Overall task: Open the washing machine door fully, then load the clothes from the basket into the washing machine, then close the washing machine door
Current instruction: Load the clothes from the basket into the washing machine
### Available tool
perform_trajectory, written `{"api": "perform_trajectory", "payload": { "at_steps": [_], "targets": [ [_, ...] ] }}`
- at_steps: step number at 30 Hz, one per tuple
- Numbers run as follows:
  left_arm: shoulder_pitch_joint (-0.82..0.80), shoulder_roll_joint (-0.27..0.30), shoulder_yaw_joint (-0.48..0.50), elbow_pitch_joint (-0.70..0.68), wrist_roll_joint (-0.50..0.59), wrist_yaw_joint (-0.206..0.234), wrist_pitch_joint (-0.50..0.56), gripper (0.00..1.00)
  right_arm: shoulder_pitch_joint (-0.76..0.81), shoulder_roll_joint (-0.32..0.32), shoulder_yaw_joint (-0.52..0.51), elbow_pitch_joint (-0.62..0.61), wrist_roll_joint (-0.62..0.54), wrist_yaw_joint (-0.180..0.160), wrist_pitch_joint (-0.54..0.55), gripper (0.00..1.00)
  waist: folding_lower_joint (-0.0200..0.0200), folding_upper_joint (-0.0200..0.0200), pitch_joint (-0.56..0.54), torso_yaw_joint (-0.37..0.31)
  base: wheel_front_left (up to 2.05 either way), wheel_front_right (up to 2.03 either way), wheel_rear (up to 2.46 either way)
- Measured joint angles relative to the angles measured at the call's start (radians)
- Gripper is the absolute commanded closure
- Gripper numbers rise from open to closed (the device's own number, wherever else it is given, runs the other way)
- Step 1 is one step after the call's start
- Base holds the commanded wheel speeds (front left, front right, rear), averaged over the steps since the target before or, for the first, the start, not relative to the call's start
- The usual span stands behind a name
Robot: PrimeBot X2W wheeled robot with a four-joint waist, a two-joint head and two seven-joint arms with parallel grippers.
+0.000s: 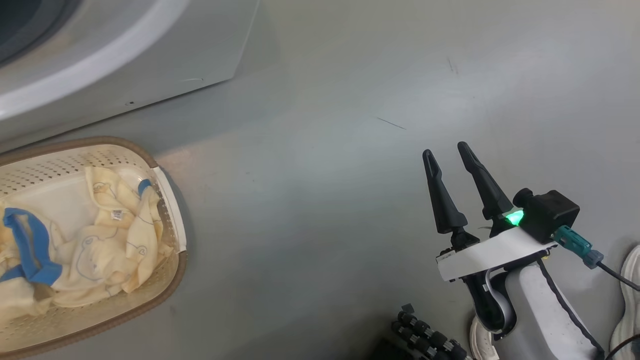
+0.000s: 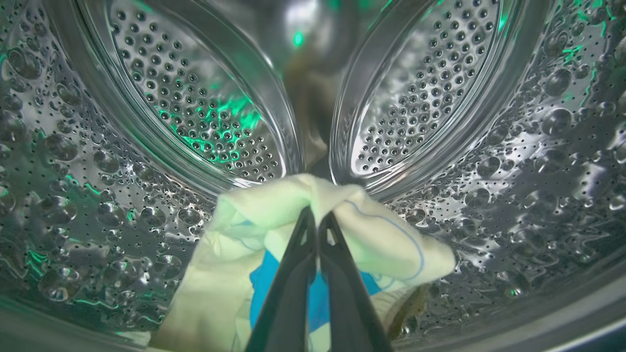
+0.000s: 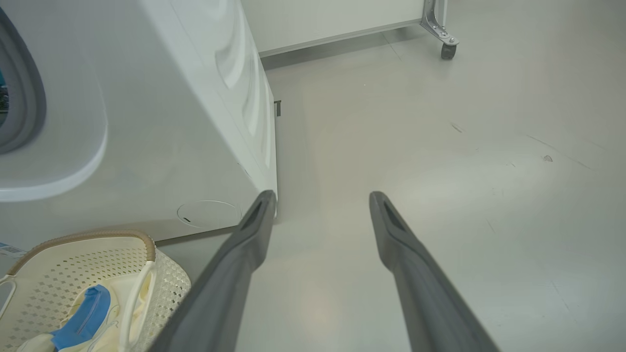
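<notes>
Left gripper [image 2: 317, 213] clamps a cream-yellow, blue-trimmed garment [image 2: 386, 239] inside the perforated steel drum [image 2: 513, 171]; right gripper [image 1: 445, 149] open; cream basket [image 1: 170, 280] holds more.

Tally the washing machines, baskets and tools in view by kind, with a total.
Washing machine: 1
Basket: 1
Tools: 2, left tool shut on clothes in the drum, right tool open
Total: 4

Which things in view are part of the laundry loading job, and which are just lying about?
Job: big white front-loading washing machine, its perforated steel drum; cream-yellow garment with blue trim, pinched in the shut left gripper; matching clothes in the cream perforated plastic basket; open, empty right gripper.
Lying about: a person's white shoe; small black caster wheel.
</notes>
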Motion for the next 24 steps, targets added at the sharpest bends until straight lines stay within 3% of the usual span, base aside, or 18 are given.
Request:
{"api": "perform_trajectory", "payload": {
  "at_steps": [13, 15, 16, 24],
  "targets": [
    [-0.079, 0.041, -0.021, 0.105, 0.031, 0.022, 0.038, 0.99, -0.008, 0.002, 0.018, -0.005, 0.010, 0.000, 0.000, 0.00, 0.0000, 0.0000, 0.048, -0.056, 0.00, 0.00, 0.00],
    [-0.086, 0.040, -0.021, 0.130, 0.034, 0.024, 0.057, 0.20, -0.008, 0.002, 0.018, -0.003, 0.011, 0.000, 0.000, 0.00, 0.0000, 0.0000, 0.046, -0.058, 0.00, 0.00, 0.00],
    [-0.086, 0.042, -0.023, 0.146, 0.036, 0.026, 0.063, 0.00, -0.008, 0.002, 0.018, 0.000, 0.012, 0.000, 0.000, 0.00, 0.0000, 0.0000, 0.044, -0.059, 0.00, 0.00, 0.00],
    [-0.086, 0.026, -0.032, 0.214, 0.051, 0.039, 0.089, 0.00, -0.008, 0.002, -0.004, 0.009, 0.017, 0.000, 0.000, 0.00, 0.0000, 0.0000, 0.016, -0.055, 0.00, 0.00, 0.00]
  ]
}}
